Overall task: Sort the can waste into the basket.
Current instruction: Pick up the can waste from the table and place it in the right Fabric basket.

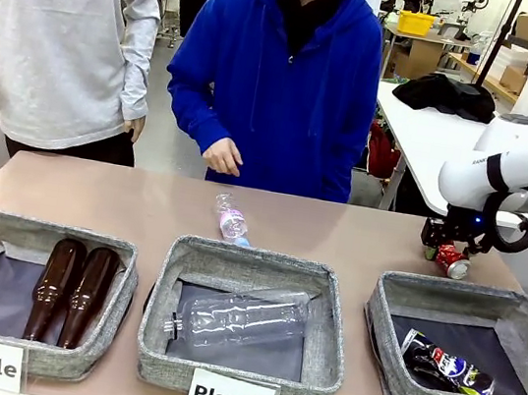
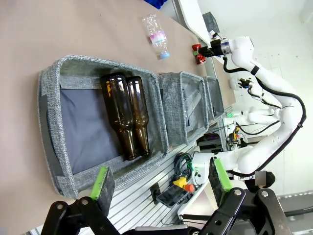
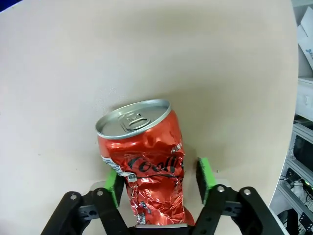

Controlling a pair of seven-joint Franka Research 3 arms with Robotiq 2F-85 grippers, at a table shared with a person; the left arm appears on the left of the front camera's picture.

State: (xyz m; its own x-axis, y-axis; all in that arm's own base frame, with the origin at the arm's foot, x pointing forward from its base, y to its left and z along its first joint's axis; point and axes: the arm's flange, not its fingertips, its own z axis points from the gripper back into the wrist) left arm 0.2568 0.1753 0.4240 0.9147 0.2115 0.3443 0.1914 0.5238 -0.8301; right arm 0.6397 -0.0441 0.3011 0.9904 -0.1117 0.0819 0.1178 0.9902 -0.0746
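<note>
**A:** So what are we looking at, biggest stuff first?

**B:** The desk (image 1: 144,204) carries three grey baskets along its near edge. The Can basket (image 1: 387,375) sits at the near right corner, and the black can (image 1: 448,365) already lies in it on its side, long axis running left-right, silver top toward the left wall, green-yellow marks on the body.

**A:** And the red can (image 3: 146,161)?

**B:** It's on the desk near the right edge, just beyond the Can basket's far wall. We see it crushed and wrinkled, red foil with black script, silver lid intact with the pull tab on. In the right wrist view its long axis runs along the fingers, lid pointing away from the wrist and tilted a bit.

**A:** Is the right gripper (image 3: 161,178) on it?

**B:** The jaws straddle the can's lower half; one green pad looks against it, the other stands a little off. It's not gripped yet.

**A:** Left gripper (image 2: 161,178)?

**B:** Wide open, holding nothing, hanging off the desk's near edge by the Bottle basket (image 2: 51,122).
</note>
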